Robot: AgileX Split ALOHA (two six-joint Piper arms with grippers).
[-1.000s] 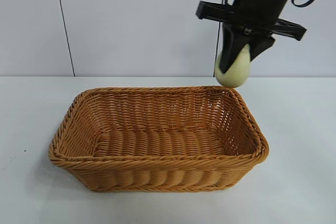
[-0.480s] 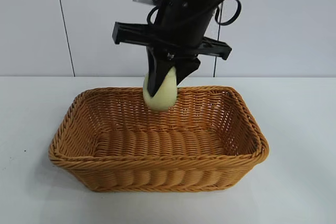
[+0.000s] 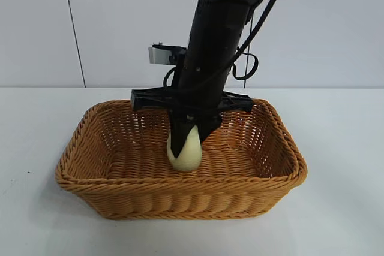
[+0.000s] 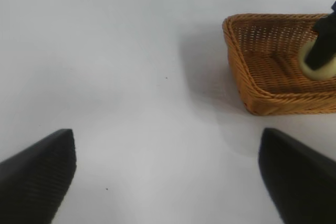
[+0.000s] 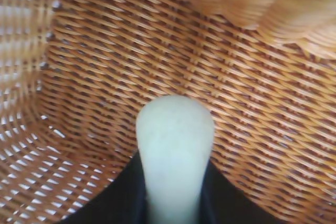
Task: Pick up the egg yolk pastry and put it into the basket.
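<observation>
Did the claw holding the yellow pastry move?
Yes. The right claw carried the egg yolk pastry leftward from above the basket's far right corner, then down inside.

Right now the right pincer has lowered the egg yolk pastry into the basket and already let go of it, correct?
Not quite. The right pincer is down inside the basket, but it is shut on the egg yolk pastry, as the exterior view shows and the right wrist view confirms. It has not let go.
</observation>
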